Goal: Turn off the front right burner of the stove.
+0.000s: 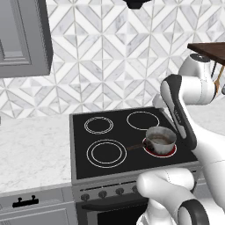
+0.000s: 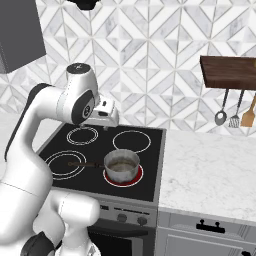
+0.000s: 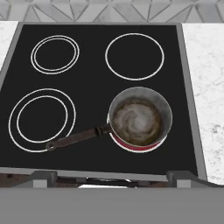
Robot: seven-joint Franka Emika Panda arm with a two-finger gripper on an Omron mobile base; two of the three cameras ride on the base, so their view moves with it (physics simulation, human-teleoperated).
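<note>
The stove point(image 1: 83, 132) is a black glass cooktop with four white-ringed circles and a grey front panel carrying small dark knobs point(image 1: 102, 194) point(image 2: 121, 217). Its front right burner point(image 3: 135, 148) point(image 1: 169, 152) point(image 2: 135, 178) glows red. A small steel saucepan point(image 3: 140, 120) point(image 1: 161, 138) point(image 2: 121, 165) stands on that burner, its dark handle pointing left. My gripper point(image 2: 107, 126) hangs open high above the cooktop's front middle, looking down on it. In the hand view its fingertips point(image 3: 43, 176) stand wide apart with nothing between them.
Marble counter point(image 2: 210, 170) point(image 1: 30, 149) flanks the stove on both sides. Utensils point(image 2: 235, 112) hang under a wooden shelf at the right. A grey wall cabinet point(image 1: 22, 39) hangs upper left. My own arm crosses the stove's right side in the left base view.
</note>
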